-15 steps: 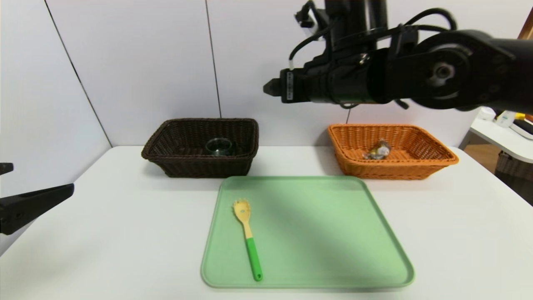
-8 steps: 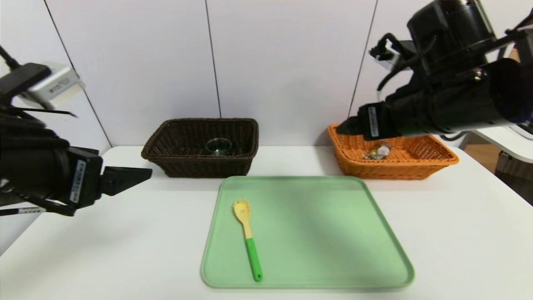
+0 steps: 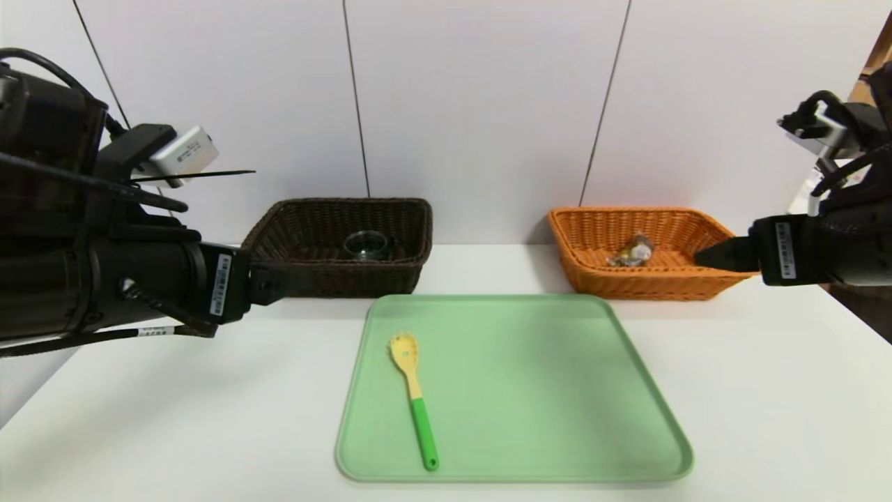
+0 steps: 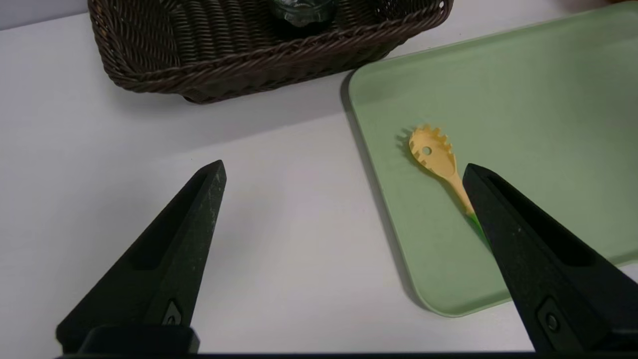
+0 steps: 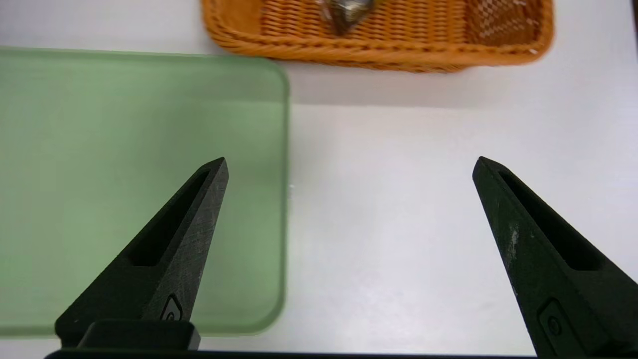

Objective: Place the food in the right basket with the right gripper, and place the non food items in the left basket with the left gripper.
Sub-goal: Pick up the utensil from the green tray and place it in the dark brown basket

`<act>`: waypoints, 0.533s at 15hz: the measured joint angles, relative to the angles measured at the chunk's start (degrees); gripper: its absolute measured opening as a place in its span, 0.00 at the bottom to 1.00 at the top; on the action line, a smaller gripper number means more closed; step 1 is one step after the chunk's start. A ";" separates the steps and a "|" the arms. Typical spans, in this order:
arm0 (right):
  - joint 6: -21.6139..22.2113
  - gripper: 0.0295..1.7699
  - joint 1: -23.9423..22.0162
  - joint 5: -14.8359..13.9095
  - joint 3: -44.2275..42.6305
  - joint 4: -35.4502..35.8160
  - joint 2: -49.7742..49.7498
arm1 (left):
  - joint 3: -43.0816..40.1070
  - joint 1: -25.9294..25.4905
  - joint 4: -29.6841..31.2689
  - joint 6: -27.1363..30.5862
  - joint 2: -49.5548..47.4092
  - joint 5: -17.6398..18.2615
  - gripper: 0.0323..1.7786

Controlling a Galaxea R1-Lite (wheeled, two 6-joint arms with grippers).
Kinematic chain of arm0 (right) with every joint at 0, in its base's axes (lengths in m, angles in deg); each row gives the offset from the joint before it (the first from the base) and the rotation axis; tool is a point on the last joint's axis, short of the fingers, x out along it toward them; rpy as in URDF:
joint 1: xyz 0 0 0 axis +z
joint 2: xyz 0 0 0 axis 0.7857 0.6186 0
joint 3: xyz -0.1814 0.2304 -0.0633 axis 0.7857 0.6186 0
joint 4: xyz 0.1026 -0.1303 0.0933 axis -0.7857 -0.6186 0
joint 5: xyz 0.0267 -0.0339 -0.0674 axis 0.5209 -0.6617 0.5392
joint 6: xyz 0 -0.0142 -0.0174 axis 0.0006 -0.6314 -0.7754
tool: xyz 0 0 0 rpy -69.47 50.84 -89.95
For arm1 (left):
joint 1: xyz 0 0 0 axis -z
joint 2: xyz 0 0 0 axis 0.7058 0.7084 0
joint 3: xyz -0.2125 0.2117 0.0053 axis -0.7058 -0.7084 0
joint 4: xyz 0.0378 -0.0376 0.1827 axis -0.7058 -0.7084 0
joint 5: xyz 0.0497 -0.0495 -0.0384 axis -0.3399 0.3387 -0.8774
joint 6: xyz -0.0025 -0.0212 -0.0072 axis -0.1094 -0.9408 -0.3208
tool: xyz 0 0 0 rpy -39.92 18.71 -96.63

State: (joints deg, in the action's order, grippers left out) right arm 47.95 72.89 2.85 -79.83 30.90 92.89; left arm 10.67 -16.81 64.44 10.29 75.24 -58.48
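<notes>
The yellow-headed, green-handled fork-spoon (image 3: 413,390) (image 4: 433,154) lies on the green tray (image 3: 557,390). A clear glass cup (image 3: 366,244) (image 4: 301,7) sits inside the dark brown left basket (image 3: 334,279). The wrapped cookie roll (image 3: 631,251) (image 5: 346,10) lies in the orange right basket (image 3: 655,284). My left gripper (image 3: 279,279) (image 4: 345,168) hovers open and empty over the table, left of the tray and in front of the dark basket. My right gripper (image 3: 707,256) (image 5: 350,161) hangs open and empty over the table at the orange basket's right front, beside the tray's right edge.
Both baskets stand at the back of the white table (image 3: 766,390) against a grey panel wall. The tray (image 4: 523,99) (image 5: 124,124) fills the middle front. A side table with small items (image 3: 847,202) is at the far right.
The right arm swung from high over the middle down to the right of the orange basket. The left arm came in from the left edge toward the dark basket's front.
</notes>
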 joint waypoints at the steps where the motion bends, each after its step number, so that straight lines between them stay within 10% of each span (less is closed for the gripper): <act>1: -0.15 0.96 -1.67 0.02 1.21 0.09 -0.99 | -0.32 -0.04 0.05 -0.49 0.20 -0.26 0.95; 8: -0.30 0.96 -11.02 0.22 10.01 0.77 -5.16 | -0.40 -2.82 -1.49 -0.63 0.44 -8.69 0.95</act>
State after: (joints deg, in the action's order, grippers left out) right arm 47.65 61.87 3.07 -69.83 31.67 87.73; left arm 10.27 -19.62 62.95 9.65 75.68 -67.17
